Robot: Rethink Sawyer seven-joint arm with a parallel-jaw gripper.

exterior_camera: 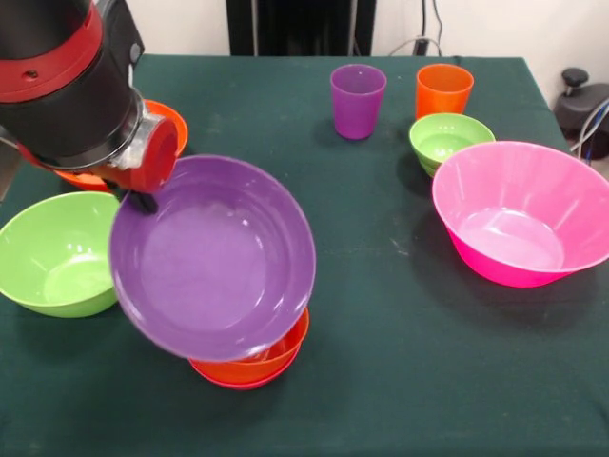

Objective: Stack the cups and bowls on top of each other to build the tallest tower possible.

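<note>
Purple bowl (211,259): tilted toward the camera, carried at its upper left rim by the tool (143,198), low over the tower.
Tool: clenched on the purple bowl's rim, as far as the front view shows; its tips are mostly hidden behind the purple bowl.
Tower (257,362): small orange bowl nested in a red-magenta one, near the front of the green tabletop (381,314), mostly covered by the purple bowl.
Left side: lime green bowl (57,252) just beside the held bowl; an orange bowl (162,119) partly hidden behind the arm.
Right side: huge pink bowl (521,214), small green bowl (449,140) behind it.
Far edge: purple cup (358,100) and orange cup (443,90), upright and apart.
Yellow cup: not seen.
Step in hand, by judgement: setting the purple bowl on the tower.
Doing it well: level the bowl first, centre its base over the orange bowl, lower gently, then release; a tilted drop could let it slide off the narrower stack.
</note>
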